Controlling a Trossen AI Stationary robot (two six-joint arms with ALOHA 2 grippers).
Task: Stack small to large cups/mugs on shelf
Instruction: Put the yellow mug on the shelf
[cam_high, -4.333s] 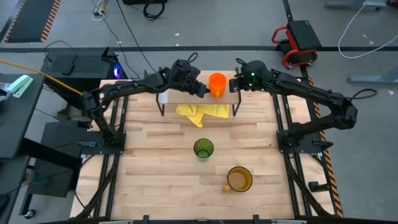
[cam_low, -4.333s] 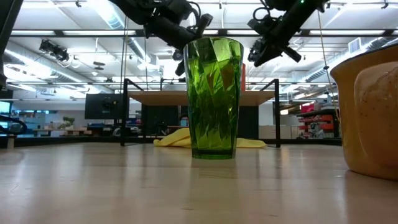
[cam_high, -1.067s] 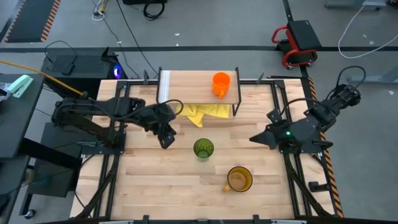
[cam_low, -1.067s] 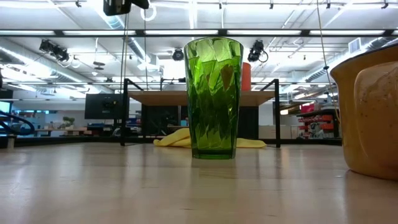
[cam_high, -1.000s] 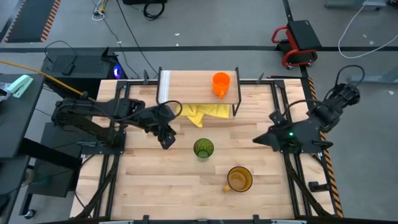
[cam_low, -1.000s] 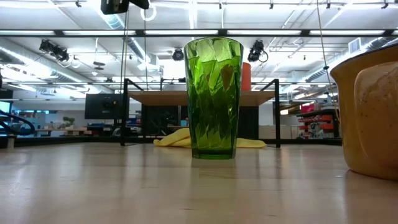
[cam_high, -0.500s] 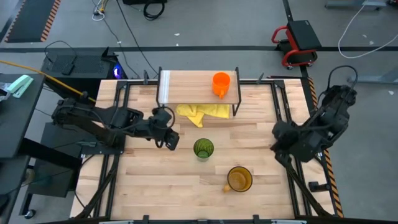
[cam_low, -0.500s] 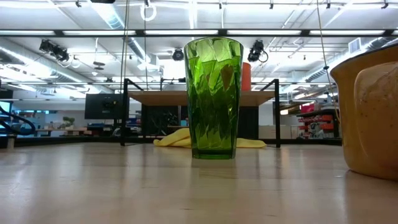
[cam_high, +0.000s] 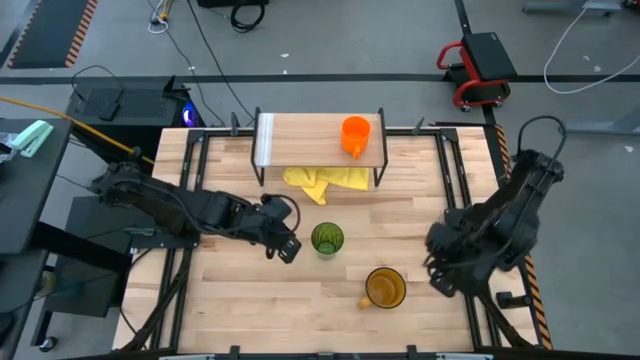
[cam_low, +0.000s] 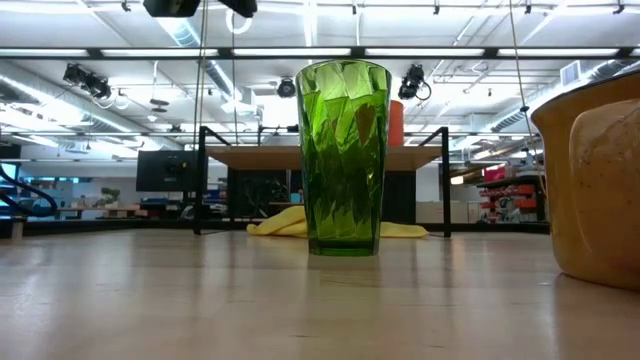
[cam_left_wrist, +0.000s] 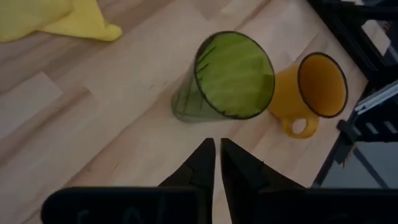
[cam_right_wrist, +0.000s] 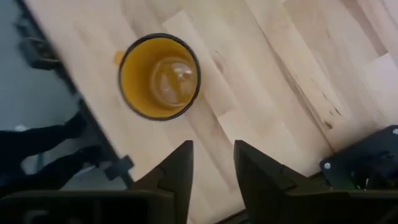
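Note:
The small orange mug (cam_high: 352, 133) stands upright on the shelf (cam_high: 300, 140) at the table's far side. The green tumbler (cam_high: 327, 239) (cam_low: 344, 160) (cam_left_wrist: 224, 78) stands upright on its base at mid-table. The amber mug (cam_high: 385, 288) (cam_right_wrist: 160, 76) (cam_left_wrist: 314, 87) stands upright near the front, its handle (cam_high: 364, 301) toward the near left. My left gripper (cam_high: 288, 250) (cam_left_wrist: 217, 163) hovers just left of the tumbler with only a narrow slit between its fingers. My right gripper (cam_high: 438, 277) (cam_right_wrist: 213, 158) is open, to the right of the amber mug and above the table.
A yellow cloth (cam_high: 325, 180) lies under the shelf and sticks out toward the tumbler. Black frame rails (cam_high: 470, 300) run along the table's left and right edges. Bare tabletop (cam_high: 250, 310) lies at the near left.
My left gripper has gone toward the near edge and slightly leftward, closing in on the green tumbler. My right arm has swung toward the near edge and folded in, so its gripper now looks down beside the amber mug. The cups have stayed put.

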